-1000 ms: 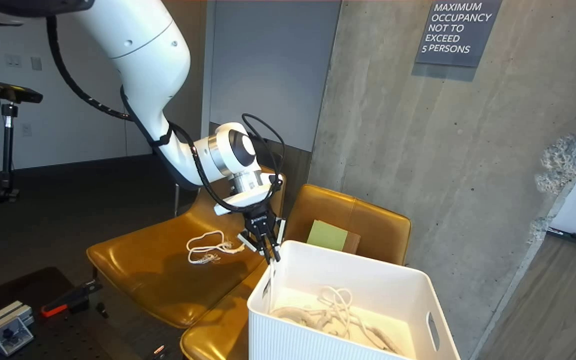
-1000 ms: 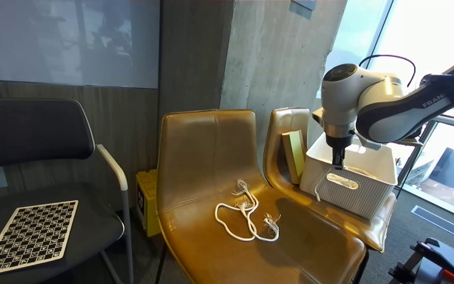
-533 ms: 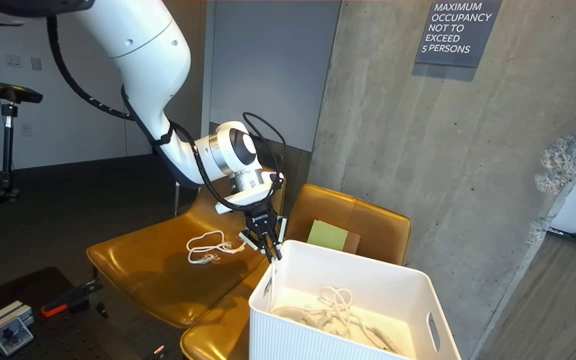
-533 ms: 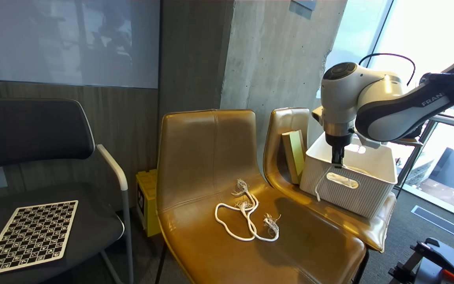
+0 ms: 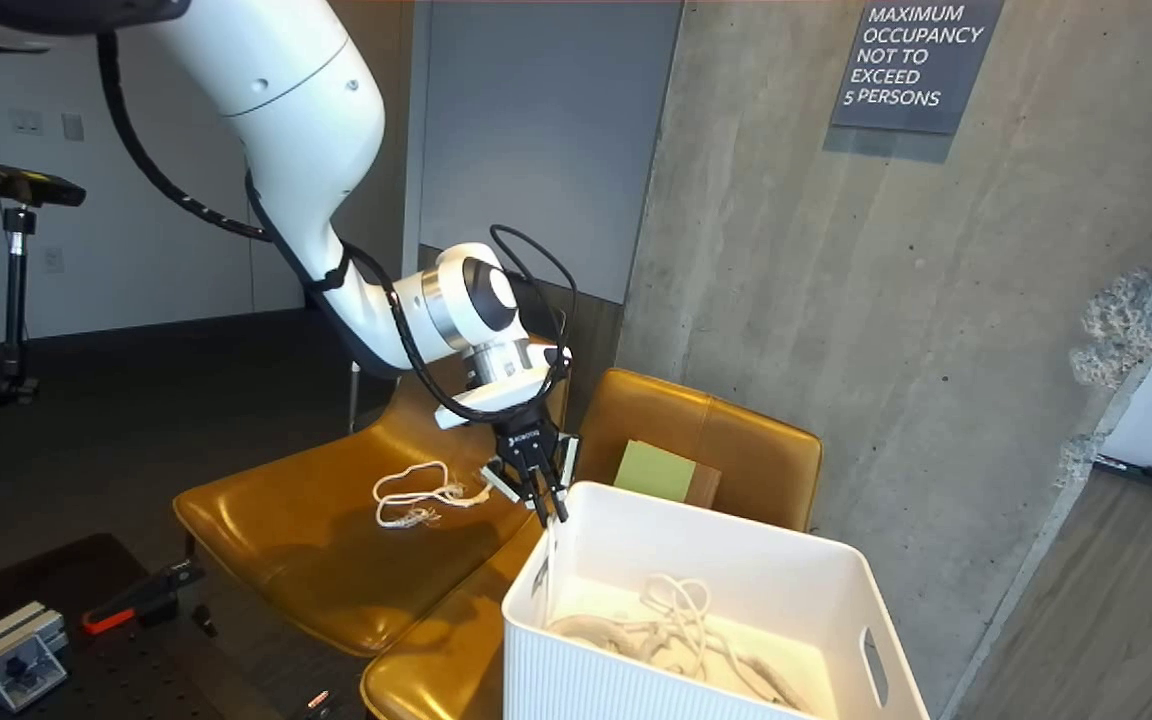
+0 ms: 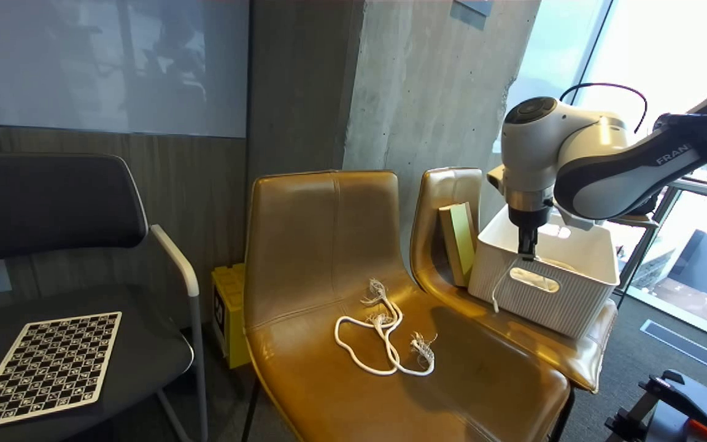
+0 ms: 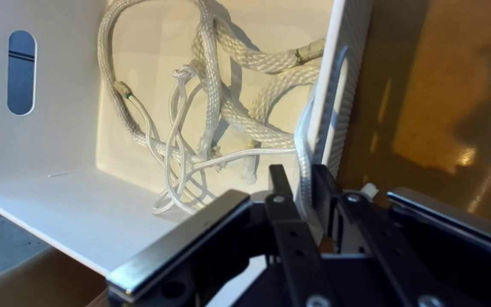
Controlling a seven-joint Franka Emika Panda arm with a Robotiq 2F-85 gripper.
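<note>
One thin white cord (image 7: 301, 140) shows in the wrist view, partly inside a white box (image 7: 66, 128). By its look it is light, limp and smoothly braided; it would probably fold freely, slip a little under the pads and be hard to damage. A single plain strand near the rim seems the best place to take hold, clear of any tangle.

Going left to right, with the fingertips as the clock's centre: at nine o'clock, loose loops (image 7: 167, 160) of thin cord lie inside the box; at eleven, thick braided ropes (image 7: 211, 72), likely heavier and stiffer, lie coiled on its floor. From twelve, the white cord runs beside the inner wall and down between the two fingers of the gripper (image 7: 301, 172). They stand close together at the rim, the cord just beside the one on the right; a sliver of space shows at the tips on its other side, so whether they pinch it I cannot tell. Between three and four o'clock, a pale tip (image 7: 370, 190), probably the cord's end, shows outside the box; in an exterior view, a dangling strand (image 6: 495, 302) hangs outside it. At two o'clock, farthest right, spreads a tan leather seat (image 7: 450, 68).
</note>
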